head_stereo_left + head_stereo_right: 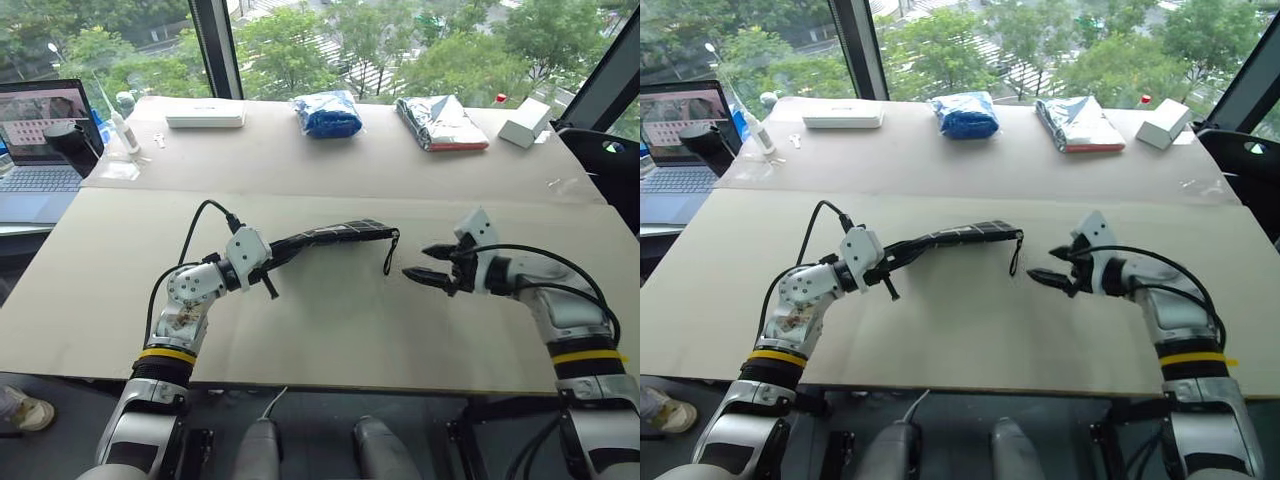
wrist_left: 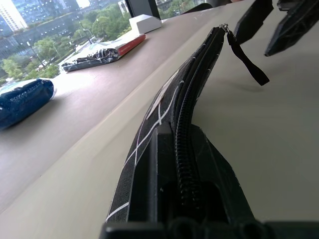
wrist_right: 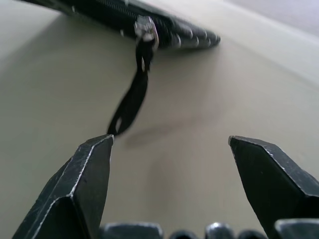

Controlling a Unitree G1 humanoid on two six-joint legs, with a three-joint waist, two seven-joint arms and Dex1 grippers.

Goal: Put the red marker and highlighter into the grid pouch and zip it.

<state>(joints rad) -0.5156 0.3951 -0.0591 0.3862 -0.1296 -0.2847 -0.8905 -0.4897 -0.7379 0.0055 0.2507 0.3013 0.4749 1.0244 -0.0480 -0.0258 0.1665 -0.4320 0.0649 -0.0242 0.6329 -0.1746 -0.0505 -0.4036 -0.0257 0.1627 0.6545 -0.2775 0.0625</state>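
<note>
My left gripper is shut on one end of the grid pouch, holding it edge-up and roughly level above the table. The zipper runs shut along the top edge, with its slider at the far end. From there the black pull strap hangs down. My right gripper stands open just to the right of the strap, its fingers apart and nothing between them. The strap dangles free in front of them. The red marker and the highlighter are hidden from view.
At the back of the table lie a white flat case, a blue packet, a silver packet and a small white box. A laptop stands at the far left.
</note>
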